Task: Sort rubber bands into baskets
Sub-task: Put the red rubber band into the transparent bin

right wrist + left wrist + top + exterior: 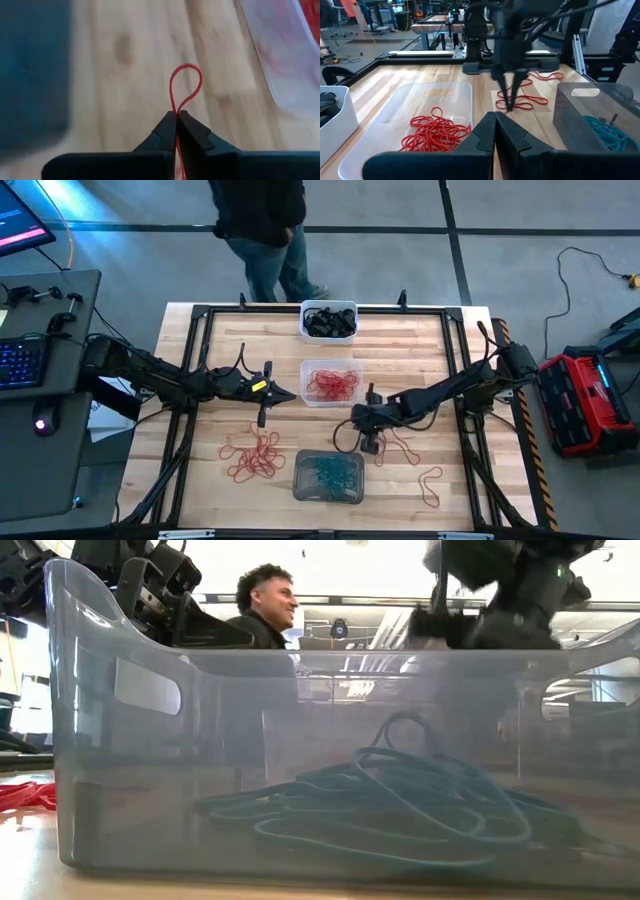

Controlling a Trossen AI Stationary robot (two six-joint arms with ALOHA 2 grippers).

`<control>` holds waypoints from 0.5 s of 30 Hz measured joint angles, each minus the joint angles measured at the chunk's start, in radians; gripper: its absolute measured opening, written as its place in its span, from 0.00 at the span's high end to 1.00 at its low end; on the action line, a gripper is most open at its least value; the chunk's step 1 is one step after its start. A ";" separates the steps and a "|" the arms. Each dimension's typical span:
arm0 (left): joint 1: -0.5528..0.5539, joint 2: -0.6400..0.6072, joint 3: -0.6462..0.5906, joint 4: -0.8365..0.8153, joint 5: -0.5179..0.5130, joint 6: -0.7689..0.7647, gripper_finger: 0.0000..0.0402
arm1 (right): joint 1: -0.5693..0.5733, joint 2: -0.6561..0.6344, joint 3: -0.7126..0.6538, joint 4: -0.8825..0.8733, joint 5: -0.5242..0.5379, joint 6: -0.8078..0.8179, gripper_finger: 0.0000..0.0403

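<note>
Three baskets stand in a row down the table's middle: a white one holding black rubber bands, a clear one holding red bands, and a grey one holding teal bands. Loose red bands lie in a pile left of the grey basket, and a few more lie to its right. My right gripper points down at those right-hand bands, shut on one red band. My left gripper hovers shut, left of the clear basket. My right gripper pinches a red rubber band between its two fingertips. A small loop of the band sticks out beyond the tips. The fingers come from above, slanting down, with their tips close to the tabletop. Whether the band is lifted clear, I cannot tell.
A single red band lies near the front right. A black frame runs round the wooden table. A person stands beyond the far edge. A desk with a keyboard is at the left.
</note>
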 joint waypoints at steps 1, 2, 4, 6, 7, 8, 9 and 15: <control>0.000 0.000 0.000 0.000 0.000 0.000 1.00 | 0.009 0.000 0.015 -0.001 0.010 -0.005 0.99; 0.000 0.000 0.000 0.000 0.000 0.000 1.00 | 0.019 0.000 0.029 -0.011 0.027 -0.012 0.99; 0.000 0.000 0.000 0.000 0.000 0.000 1.00 | 0.042 0.000 0.065 -0.054 0.076 -0.028 1.00; 0.000 0.000 0.000 0.000 0.000 0.000 1.00 | 0.064 0.000 0.106 -0.103 0.140 -0.028 1.00; 0.000 0.000 0.000 0.000 0.000 0.000 1.00 | 0.076 0.000 0.125 -0.128 0.180 -0.028 1.00; 0.000 0.000 0.000 0.000 0.000 0.000 1.00 | 0.090 0.000 0.143 -0.149 0.223 -0.029 1.00; 0.000 0.000 0.000 0.000 0.000 0.000 1.00 | 0.104 0.000 0.161 -0.169 0.266 -0.030 1.00; 0.000 0.000 0.000 0.000 0.000 -0.001 1.00 | 0.163 0.000 0.251 -0.242 0.403 -0.048 1.00</control>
